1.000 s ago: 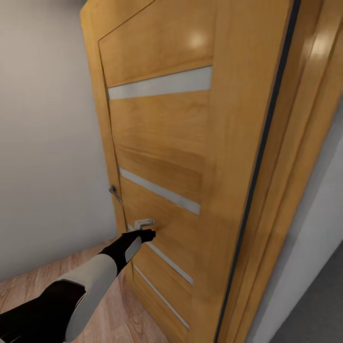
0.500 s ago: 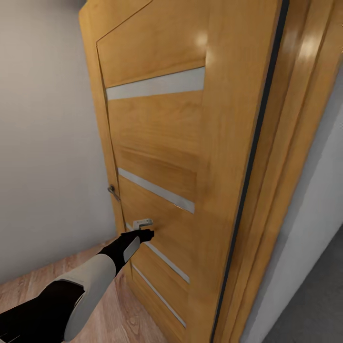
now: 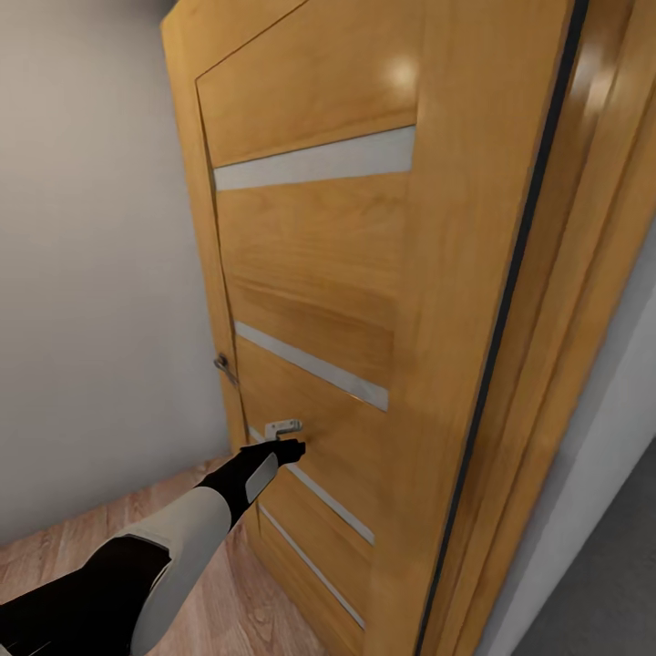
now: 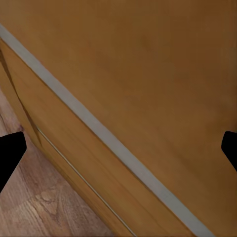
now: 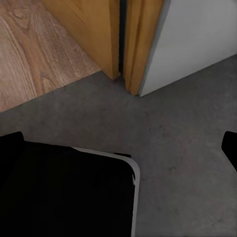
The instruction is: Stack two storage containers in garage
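One wooden door (image 3: pixel 364 301) with four pale strips is facing the robot, the left gripper (image 3: pixel 290 448) reaching towards its panel with fingers spread wide, right gripper (image 5: pixel 118 148) equally wide over grey concrete floor (image 5: pixel 187 128).

Soft even light, door (image 3: pixel 364 273) glare

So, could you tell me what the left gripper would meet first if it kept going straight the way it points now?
Most likely the wooden door. The left gripper points at its lower panel, and the left wrist view shows door wood straight ahead. Whether it already touches is unclear.
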Tool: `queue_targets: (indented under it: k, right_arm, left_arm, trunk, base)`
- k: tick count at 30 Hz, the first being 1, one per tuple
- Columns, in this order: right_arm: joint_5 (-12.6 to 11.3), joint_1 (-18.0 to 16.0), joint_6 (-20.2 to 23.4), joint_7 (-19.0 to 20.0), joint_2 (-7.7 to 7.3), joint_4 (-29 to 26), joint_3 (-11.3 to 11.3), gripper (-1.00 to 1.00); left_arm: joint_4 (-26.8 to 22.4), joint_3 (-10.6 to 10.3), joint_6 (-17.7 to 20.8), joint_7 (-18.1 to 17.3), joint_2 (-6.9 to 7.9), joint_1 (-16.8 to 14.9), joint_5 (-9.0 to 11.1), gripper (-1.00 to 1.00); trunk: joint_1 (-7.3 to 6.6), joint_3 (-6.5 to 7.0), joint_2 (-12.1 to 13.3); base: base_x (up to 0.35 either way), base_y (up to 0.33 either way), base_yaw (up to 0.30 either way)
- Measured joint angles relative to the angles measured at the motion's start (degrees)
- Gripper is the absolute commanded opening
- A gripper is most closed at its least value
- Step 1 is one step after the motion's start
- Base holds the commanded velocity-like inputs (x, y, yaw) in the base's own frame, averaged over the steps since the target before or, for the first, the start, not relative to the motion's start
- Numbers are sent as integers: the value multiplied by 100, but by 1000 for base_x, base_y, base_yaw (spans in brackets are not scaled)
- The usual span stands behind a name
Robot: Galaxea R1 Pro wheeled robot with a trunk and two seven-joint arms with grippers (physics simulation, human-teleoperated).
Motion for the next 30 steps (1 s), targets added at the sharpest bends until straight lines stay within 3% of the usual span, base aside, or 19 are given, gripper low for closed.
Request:
queue_targets:
  k: [19, 22, 30]
  right_arm:
    - [0, 0, 0, -4, 9, 0, 0, 100]
    - [0, 1, 0, -3, 9, -2, 0, 100]
    - [-1, 1, 0, -3, 9, -2, 0, 100]
  left_arm:
    - [-8, -1, -2, 4, 0, -3, 14, 100]
    - [-13, 48, 5, 35, 5, -7, -153, 100]
    - [-15, 46, 4, 27, 202, -7, -140, 100]
  trunk:
    - [-1, 1, -2]
    - [-1, 2, -4]
    - [-1, 3, -4]
  base:
    - [0, 1, -2]
    - [0, 0, -156]
    - [0, 0, -249]
